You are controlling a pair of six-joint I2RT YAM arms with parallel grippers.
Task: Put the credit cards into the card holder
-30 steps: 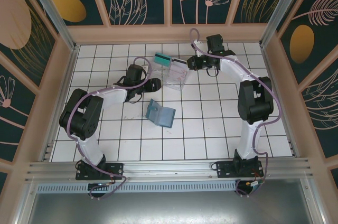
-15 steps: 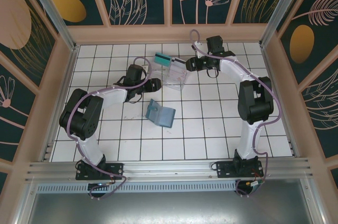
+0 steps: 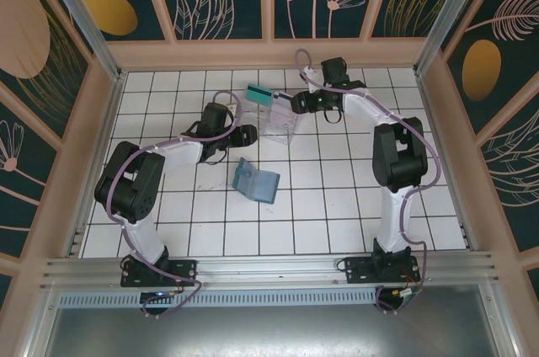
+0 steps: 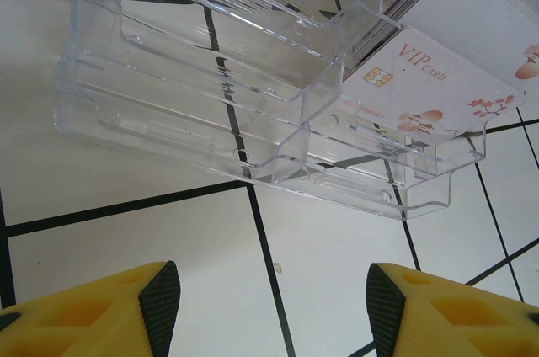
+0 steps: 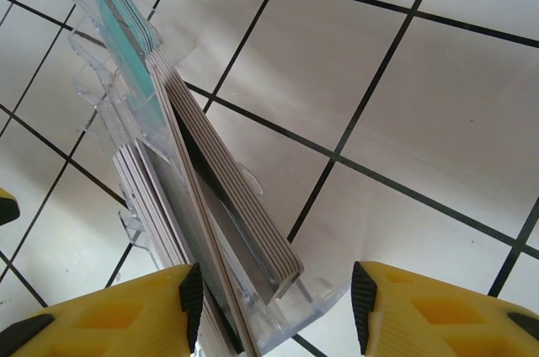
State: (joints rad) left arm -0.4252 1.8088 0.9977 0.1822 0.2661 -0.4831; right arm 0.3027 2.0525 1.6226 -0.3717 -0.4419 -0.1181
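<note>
The card holder [image 3: 255, 180] lies open on the tiles, dark teal outside and blue-grey inside, near the table's middle. The credit cards stand in a clear stepped tray [image 3: 282, 125]: teal ones [image 3: 258, 93] at its far end and whitish ones nearer. My left gripper [image 3: 250, 133] is open, low over the tiles just left of the tray [image 4: 210, 79], facing a white VIP card [image 4: 429, 92]. My right gripper [image 5: 274, 298] is open at the tray's far right, and its jaws straddle a stack of whitish cards [image 5: 232, 180] without closing. Teal cards [image 5: 122, 12] stand behind that stack.
Wooden walls with aluminium posts [image 3: 80, 12] enclose the white tiled table [image 3: 337, 205]. The left arm's elbow [image 3: 130, 176] sits at the left and the right arm's elbow [image 3: 396, 155] at the right. Bare tiles stretch in front of the card holder.
My right gripper's jaws have opened wide and the right arm has shifted slightly left toward the tray. The left arm, the tray and the card holder have not moved.
</note>
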